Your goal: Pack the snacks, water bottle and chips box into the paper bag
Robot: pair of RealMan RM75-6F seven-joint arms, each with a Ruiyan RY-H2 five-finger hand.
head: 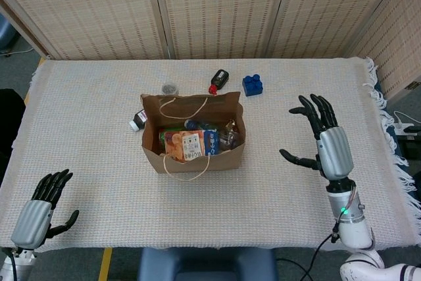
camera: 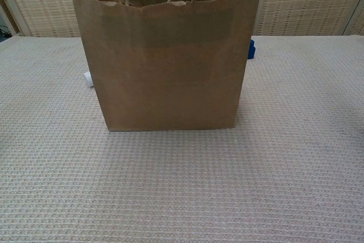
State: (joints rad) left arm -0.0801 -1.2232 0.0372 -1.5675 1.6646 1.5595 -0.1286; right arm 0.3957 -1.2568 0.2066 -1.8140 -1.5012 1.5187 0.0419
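Brown paper bag [head: 192, 153], upright at mid-worktop [head: 99, 97], holding an orange and blue snack box [head: 210, 140]. Right hand [head: 321, 137]: fingers spread, holding nothing, well right of bag. Left hand [head: 38, 210]: fingers apart, holding nothing, at near-left edge. Blue toy brick [head: 252, 84] behind bag.
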